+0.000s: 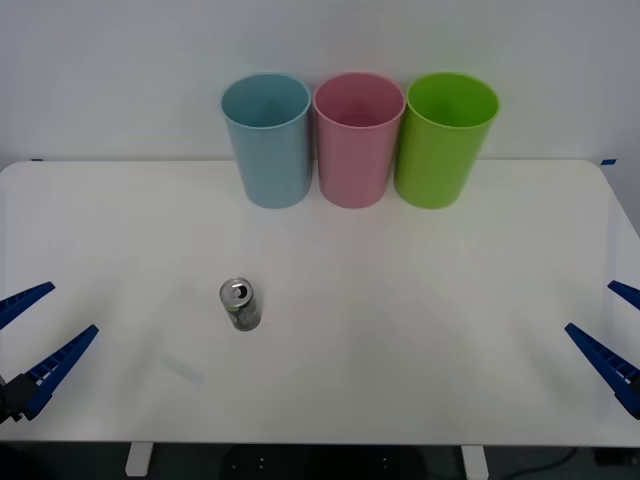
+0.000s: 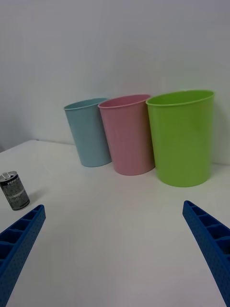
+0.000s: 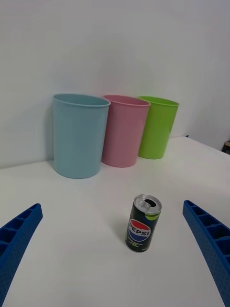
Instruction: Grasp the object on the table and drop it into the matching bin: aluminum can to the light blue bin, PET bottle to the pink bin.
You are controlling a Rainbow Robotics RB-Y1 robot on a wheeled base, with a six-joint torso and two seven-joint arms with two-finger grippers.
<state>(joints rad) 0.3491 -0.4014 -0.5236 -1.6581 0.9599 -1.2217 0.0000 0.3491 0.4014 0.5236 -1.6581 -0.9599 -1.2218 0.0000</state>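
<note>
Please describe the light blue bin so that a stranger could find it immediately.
On the white table, three tall round bins stand in a row against the back wall. The light blue bin is at the robot's left end, touching the pink bin; it alone is pale blue.

The left gripper (image 1: 30,345) sits low at the robot's left, its two blue ribbed fingers (image 3: 17,240) spread wide apart and pointing forward and inward, with nothing between them. The right gripper (image 1: 615,335) mirrors it at the robot's right, its blue ribbed fingers (image 2: 211,244) likewise parted wide and holding nothing. In each wrist view that arm's own two fingers show at the two lower corners, angled toward one another, and both wrists are held roughly level.
</note>
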